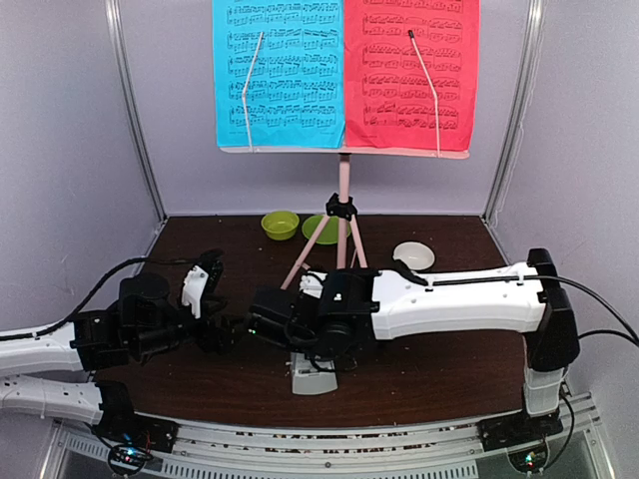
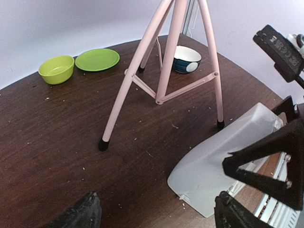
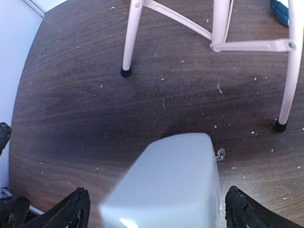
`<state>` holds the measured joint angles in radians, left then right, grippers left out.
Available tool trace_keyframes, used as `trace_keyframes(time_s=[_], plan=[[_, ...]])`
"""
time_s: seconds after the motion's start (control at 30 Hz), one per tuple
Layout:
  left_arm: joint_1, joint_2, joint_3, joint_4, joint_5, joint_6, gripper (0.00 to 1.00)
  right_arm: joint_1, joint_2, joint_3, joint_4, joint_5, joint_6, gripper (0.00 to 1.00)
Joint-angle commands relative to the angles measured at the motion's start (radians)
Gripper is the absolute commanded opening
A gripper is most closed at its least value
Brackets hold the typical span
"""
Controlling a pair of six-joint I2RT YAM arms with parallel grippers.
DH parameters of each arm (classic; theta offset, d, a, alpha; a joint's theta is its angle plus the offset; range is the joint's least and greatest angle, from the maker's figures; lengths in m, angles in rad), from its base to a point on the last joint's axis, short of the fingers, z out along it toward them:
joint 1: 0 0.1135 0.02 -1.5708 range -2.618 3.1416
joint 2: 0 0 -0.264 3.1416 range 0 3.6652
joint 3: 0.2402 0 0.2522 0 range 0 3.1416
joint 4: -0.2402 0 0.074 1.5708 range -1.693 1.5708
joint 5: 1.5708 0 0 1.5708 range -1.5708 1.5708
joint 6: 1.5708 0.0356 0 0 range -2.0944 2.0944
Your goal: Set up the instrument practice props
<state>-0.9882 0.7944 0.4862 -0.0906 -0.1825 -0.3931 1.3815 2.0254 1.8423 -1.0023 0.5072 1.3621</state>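
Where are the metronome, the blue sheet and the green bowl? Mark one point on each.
metronome (image 3: 166, 185): right wrist view, on its pale upper face.
blue sheet (image 1: 280, 75): top external view, on the middle of the page.
green bowl (image 2: 57, 78): left wrist view, on its outer wall.

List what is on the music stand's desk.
A blue music sheet on the left and a red music sheet on the right, each crossed by a thin arm. They cover the desk; only its bottom lip shows.
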Motion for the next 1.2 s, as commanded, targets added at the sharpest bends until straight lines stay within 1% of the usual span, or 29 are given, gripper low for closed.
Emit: trace_keyframes(time_s=[0.0, 0.07, 0.17, 0.27, 0.37, 0.47, 0.57, 0.67, 0.8, 0.9, 1.0, 1.07, 1.17], plan=[[0.004, -0.031, 0.04, -0.033, 0.039, -0.014, 0.86, 0.005, -0.209, -0.214, 0.228, -0.051, 0.0, 1.0], [-0.003, -0.032, 0.055, -0.06, 0.037, -0.03, 0.87, 0.004, -0.305, -0.336, 0.322, -0.04, -0.014, 1.0], [-0.031, -0.005, 0.101, -0.128, -0.013, -0.119, 0.84, 0.001, -0.453, -0.509, 0.45, 0.004, -0.074, 1.0], [-0.118, 0.029, 0.142, -0.147, -0.079, -0.212, 0.84, -0.013, -0.572, -0.634, 0.467, 0.043, -0.13, 1.0], [-0.225, 0.09, 0.195, -0.144, -0.176, -0.302, 0.85, -0.056, -0.683, -0.762, 0.496, 0.035, -0.179, 1.0], [-0.304, 0.179, 0.276, -0.156, -0.259, -0.366, 0.89, -0.101, -0.785, -0.875, 0.556, 0.005, -0.224, 1.0], [-0.354, 0.26, 0.36, -0.178, -0.33, -0.436, 0.96, -0.131, -0.876, -0.964, 0.61, -0.003, -0.277, 1.0], [-0.357, 0.321, 0.409, -0.19, -0.35, -0.529, 0.98, -0.176, -0.914, -1.013, 0.638, -0.046, -0.298, 1.0], [-0.36, 0.413, 0.442, -0.121, -0.325, -0.511, 0.98, -0.192, -0.911, -0.992, 0.574, -0.017, -0.364, 1.0], [-0.36, 0.504, 0.528, -0.187, -0.358, -0.516, 0.98, -0.216, -0.903, -0.986, 0.546, -0.014, -0.377, 1.0], [-0.36, 0.591, 0.607, -0.262, -0.366, -0.559, 0.97, -0.238, -0.921, -1.002, 0.534, 0.001, -0.367, 1.0], [-0.36, 0.632, 0.635, -0.306, -0.381, -0.602, 0.96, -0.252, -0.942, -1.017, 0.533, 0.004, -0.357, 1.0], [-0.36, 0.667, 0.636, -0.368, -0.418, -0.701, 0.92, -0.264, -0.973, -1.065, 0.585, -0.013, -0.382, 1.0]])
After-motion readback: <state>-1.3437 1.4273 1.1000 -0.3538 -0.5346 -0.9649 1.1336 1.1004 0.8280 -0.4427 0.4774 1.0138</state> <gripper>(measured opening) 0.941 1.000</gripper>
